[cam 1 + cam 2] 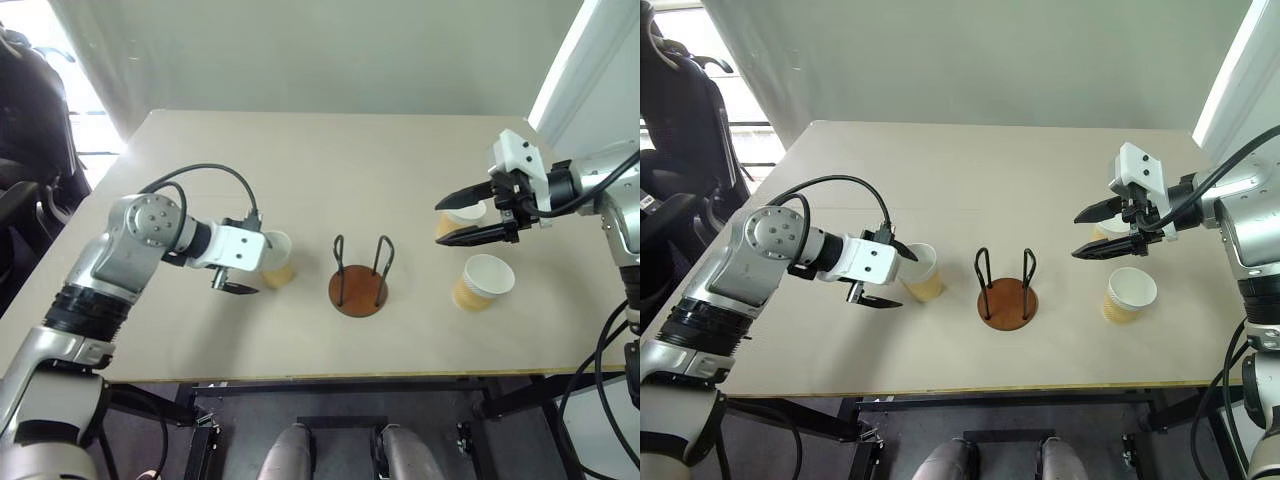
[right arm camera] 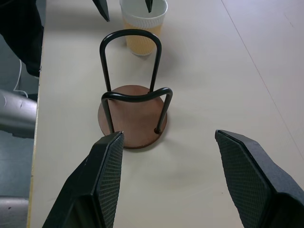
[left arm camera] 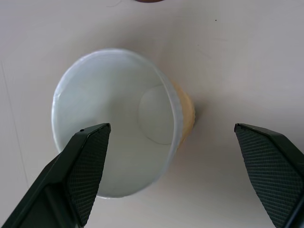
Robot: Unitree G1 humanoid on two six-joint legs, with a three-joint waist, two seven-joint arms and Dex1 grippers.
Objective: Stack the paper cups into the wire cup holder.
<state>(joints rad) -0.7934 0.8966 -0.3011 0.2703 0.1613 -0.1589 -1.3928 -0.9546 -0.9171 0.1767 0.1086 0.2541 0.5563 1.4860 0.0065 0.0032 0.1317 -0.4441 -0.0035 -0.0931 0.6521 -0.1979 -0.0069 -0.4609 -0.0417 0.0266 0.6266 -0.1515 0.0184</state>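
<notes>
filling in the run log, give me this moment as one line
left gripper: open around one wall of left cup | right gripper: open, empty, above table | wire cup holder: empty | cups stacked: none

White-and-tan paper cups (image 1: pixel 923 271), reddish-brown holder base (image 1: pixel 1007 303), black wire loops (image 1: pixel 983 270), beige table (image 1: pixel 970 180)

No readable text, no labels, no brand marks, no numbers or signs on anything

Left claw (image 1: pixel 886 276) spread wide, straddling one wall of a paper cup (image 1: pixel 923 271) on the surface (image 1: pixel 970 170). Wire cup holder (image 1: pixel 1006 296) empty, between both claws. Right claw (image 1: pixel 1088 232) parted, raised; second cup (image 1: pixel 1130 294) below it, third cup (image 1: pixel 1112 231) just behind its fingers.
</notes>
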